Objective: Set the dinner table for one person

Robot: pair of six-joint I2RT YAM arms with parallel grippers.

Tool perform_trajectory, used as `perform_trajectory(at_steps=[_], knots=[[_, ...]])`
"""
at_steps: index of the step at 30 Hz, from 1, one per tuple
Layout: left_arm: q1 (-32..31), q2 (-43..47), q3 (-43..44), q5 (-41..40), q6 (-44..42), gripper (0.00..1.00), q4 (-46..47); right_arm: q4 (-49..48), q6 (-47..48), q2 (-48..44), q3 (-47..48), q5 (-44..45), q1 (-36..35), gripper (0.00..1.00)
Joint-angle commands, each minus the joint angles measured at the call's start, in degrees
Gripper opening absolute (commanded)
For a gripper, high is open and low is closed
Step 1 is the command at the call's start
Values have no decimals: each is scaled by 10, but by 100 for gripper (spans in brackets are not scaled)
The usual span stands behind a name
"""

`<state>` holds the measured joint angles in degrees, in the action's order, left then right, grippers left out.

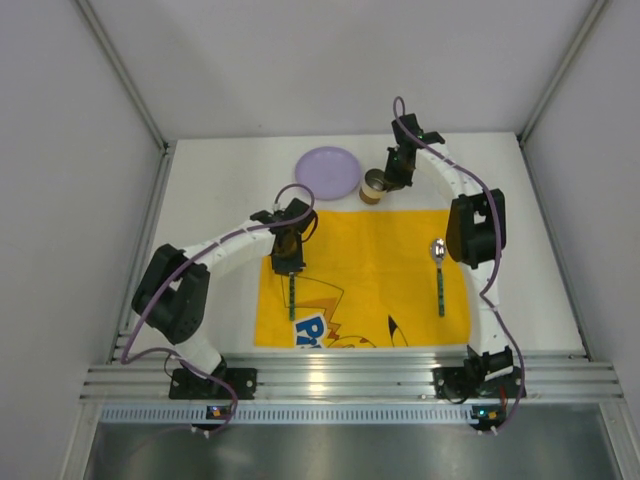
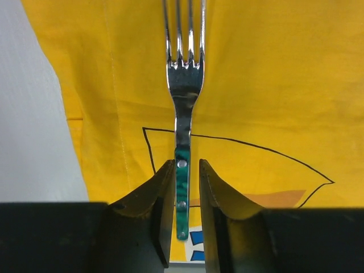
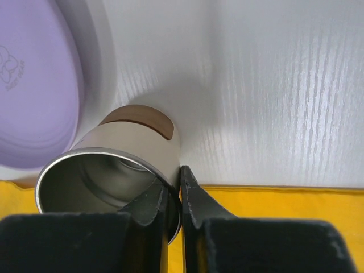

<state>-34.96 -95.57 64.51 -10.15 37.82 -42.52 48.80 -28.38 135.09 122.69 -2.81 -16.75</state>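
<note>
The white dinner table [image 1: 215, 205] bears a yellow printed cloth [image 1: 385, 255]. A fork with a green handle [image 1: 292, 297] lies on the cloth's left side. My left gripper [image 1: 287, 252] hovers over it. In the left wrist view the fingers [image 2: 162, 193] straddle the fork's handle [image 2: 182, 187], slightly open, with a gap on the right side. A spoon with a green handle [image 1: 439, 272] lies on the cloth's right side. My right gripper [image 3: 172, 179] is shut on the rim of a steel cup [image 3: 108, 170], one finger inside and one outside. The cup [image 1: 374, 185] is at the cloth's back edge.
A lilac plate [image 1: 327, 170] sits on the table behind the cloth, just left of the cup; it also shows in the right wrist view [image 3: 34, 85]. White walls enclose the table on three sides. The cloth's left edge meets bare table [image 2: 34, 131].
</note>
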Motion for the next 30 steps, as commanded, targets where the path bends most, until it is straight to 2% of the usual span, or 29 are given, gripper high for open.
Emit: perform_trajectory(at_steps=[1, 7, 11, 15, 16, 17, 19, 20, 21, 24, 27, 30], knots=[[1, -4, -5, -6, 17, 29, 31, -21, 3, -18, 11, 8, -7, 0], [0, -11, -5, 0, 18, 30, 32, -21, 17, -68, 21, 25, -6, 0], [0, 2, 5, -14, 16, 33, 17, -20, 25, -147, 12, 25, -7, 0], [0, 23, 21, -36, 7, 48, -1, -21, 29, -232, -34, 22, -8, 0], [0, 27, 31, -46, 2, 51, -5, -21, 28, -249, -67, 21, -10, 0], [0, 28, 36, -51, -1, 59, -13, -21, 29, -279, -86, 21, -16, 0], [1, 33, 54, -64, -9, 67, -21, -17, 30, -308, -156, 26, -21, 0], [1, 34, 61, -74, -11, 74, -30, -18, 28, -335, -183, 47, -21, 0], [2, 36, 68, -79, -13, 80, -33, -21, 25, -346, -232, 54, -21, 0], [8, 38, 102, -94, -26, 92, -46, -24, 25, -366, -301, 69, -14, 0], [26, 39, 137, -93, -38, 98, -56, -24, 29, -362, -336, 80, -5, 0], [55, 43, 163, -80, -54, 98, -55, -24, 33, -354, -361, 99, 8, 0]])
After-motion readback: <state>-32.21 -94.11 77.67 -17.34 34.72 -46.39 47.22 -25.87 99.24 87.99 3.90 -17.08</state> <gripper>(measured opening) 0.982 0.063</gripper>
